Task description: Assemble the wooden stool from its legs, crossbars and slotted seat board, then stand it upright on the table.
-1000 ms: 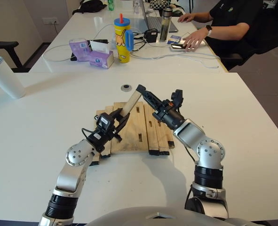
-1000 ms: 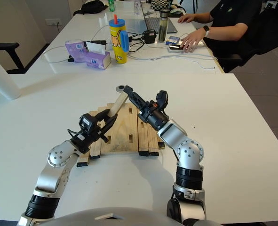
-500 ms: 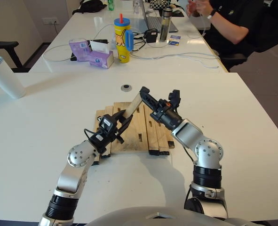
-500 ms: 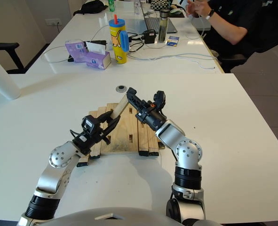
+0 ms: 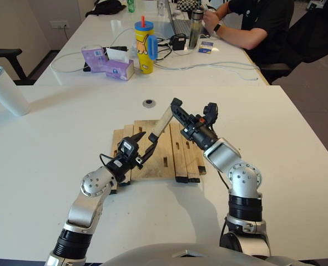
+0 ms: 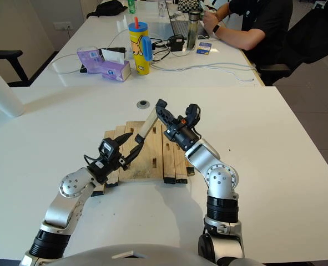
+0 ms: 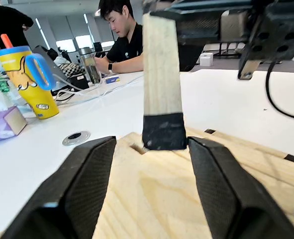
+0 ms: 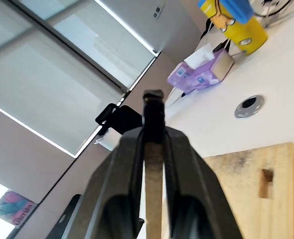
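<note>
The slotted seat board (image 5: 152,160) lies flat on the white table (image 5: 53,144). A wooden leg (image 5: 164,119) with black end caps is held in the air above it, tilted to the right. My right gripper (image 5: 177,106) is shut on the leg's upper part, which the right wrist view shows as the leg (image 8: 153,164) clamped between the two fingers (image 8: 124,169). My left gripper (image 5: 147,142) is open at the leg's lower end. In the left wrist view its fingers (image 7: 84,194) stand either side of the black cap (image 7: 163,130), which hovers by a slot in the board (image 7: 151,199).
More wooden pieces with black ends lie along the board's right side (image 5: 189,166) and left side (image 5: 119,172). A round grommet (image 5: 149,103) sits just behind the board. A white tumbler (image 5: 5,91) stands far left. A yellow cup (image 5: 145,47) and tissue boxes (image 5: 118,69) are on the far table.
The right gripper has swung the leg's top to the right, but the leg's tilt is about the same. The left gripper has dropped slightly, staying by the leg's lower end.
</note>
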Action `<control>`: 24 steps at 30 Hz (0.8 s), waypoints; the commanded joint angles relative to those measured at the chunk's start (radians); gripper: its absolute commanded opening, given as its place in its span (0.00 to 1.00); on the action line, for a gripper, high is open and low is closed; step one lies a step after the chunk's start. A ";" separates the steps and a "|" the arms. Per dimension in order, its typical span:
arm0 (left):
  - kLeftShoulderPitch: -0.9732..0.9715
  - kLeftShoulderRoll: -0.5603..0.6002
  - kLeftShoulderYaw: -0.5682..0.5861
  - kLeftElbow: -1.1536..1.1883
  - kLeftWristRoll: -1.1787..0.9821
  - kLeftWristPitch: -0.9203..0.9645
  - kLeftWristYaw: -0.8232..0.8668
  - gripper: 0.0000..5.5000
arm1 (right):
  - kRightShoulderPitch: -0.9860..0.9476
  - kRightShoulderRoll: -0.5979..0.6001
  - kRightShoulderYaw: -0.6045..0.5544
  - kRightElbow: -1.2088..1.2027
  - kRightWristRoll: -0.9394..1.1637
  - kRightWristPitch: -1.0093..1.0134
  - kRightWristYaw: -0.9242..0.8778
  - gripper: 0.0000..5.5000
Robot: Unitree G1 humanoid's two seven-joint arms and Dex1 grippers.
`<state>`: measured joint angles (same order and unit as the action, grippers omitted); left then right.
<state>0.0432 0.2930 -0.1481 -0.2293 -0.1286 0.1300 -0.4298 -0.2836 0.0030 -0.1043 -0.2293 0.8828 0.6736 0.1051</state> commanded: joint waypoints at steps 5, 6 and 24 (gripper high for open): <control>-0.028 -0.079 0.224 0.070 -0.084 0.062 0.181 0.44 | 0.122 0.015 0.038 -0.051 -0.237 -0.172 -0.062 0.08; -0.031 -0.086 0.244 0.074 -0.094 0.070 0.198 0.42 | 0.128 0.024 0.038 -0.056 -0.240 -0.177 -0.068 0.08; -0.054 -0.059 0.319 0.069 -0.131 0.202 0.218 0.07 | 0.250 0.189 0.045 -0.001 -0.267 -0.368 -0.147 0.08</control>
<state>0.0023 0.2168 0.1670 -0.1653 -0.2567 0.3170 -0.2040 -0.0457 0.0811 -0.0399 -0.2565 0.5740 0.3287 -0.0346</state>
